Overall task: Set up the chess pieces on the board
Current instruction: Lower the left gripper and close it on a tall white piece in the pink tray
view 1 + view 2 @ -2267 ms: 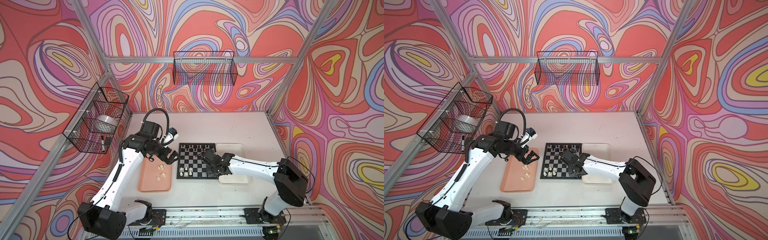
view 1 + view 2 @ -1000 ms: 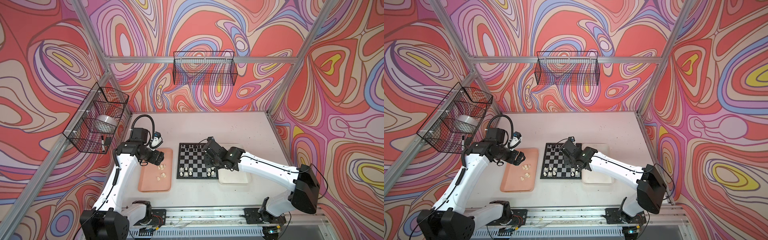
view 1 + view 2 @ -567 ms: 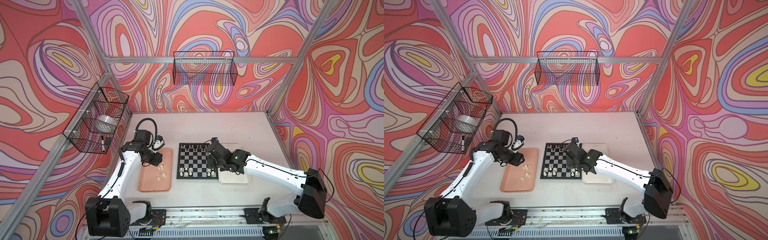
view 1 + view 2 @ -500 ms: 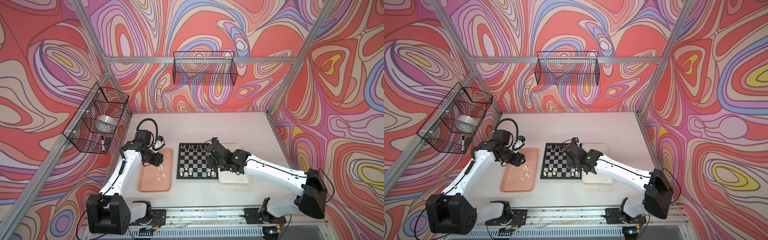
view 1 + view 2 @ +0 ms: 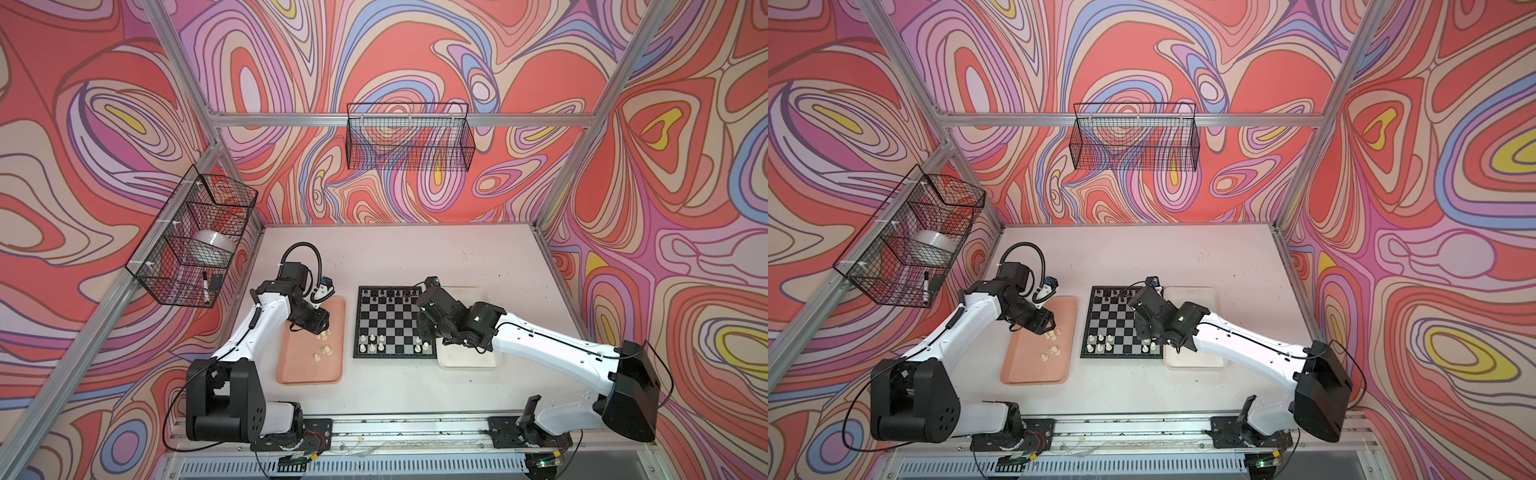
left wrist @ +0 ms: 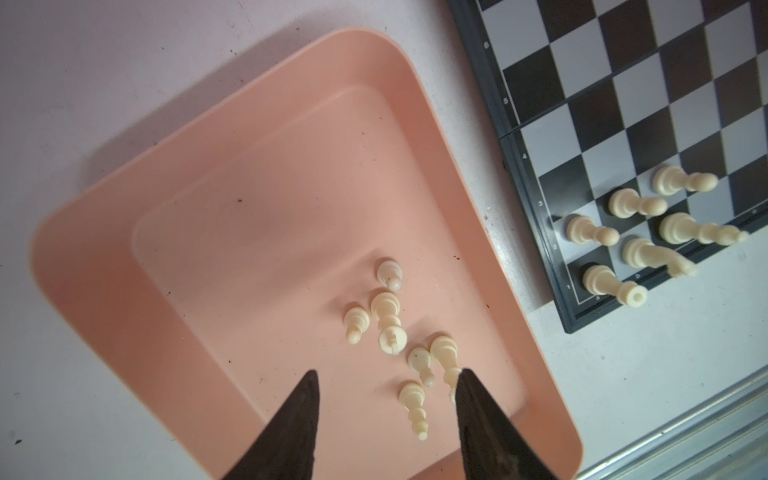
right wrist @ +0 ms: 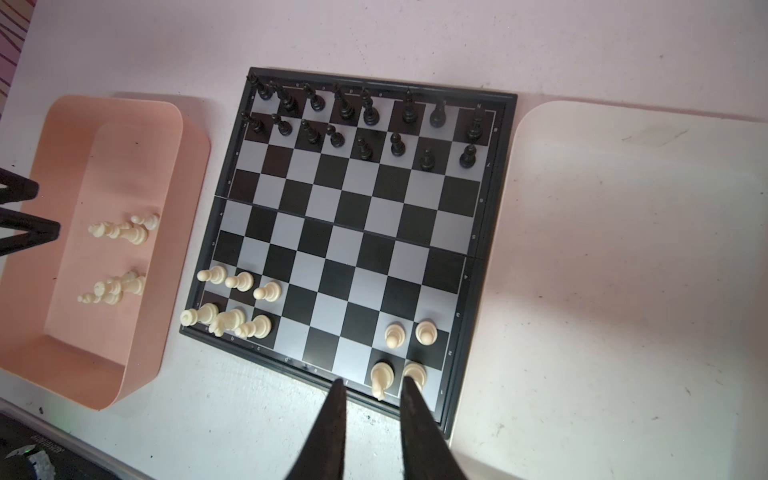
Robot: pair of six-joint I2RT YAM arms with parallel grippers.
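Swirl-walled cell, pale bench (image 5: 415, 257): cream-white plastic chessmen (image 6: 386, 307) sit in pink plastic tray (image 6: 228, 208).
Left gripper (image 6: 387, 371), jaws apart, above them; straddle one, clear of neighbours. Right gripper (image 7: 374, 380) slightly parted, empty, at black-and-grey chessboard (image 7: 353, 232).

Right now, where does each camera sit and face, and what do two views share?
Top view: high over the near edge of the table, facing down and forward; left arm, right arm, board.
Top view: beside it, same direction; both arms, white tray.
Left wrist: on left arm, facing down at chess pieces in the pink tray; left gripper.
Right wrist: on right arm, facing down over board; right gripper.
Shared: both wrist views show board and pink tray.
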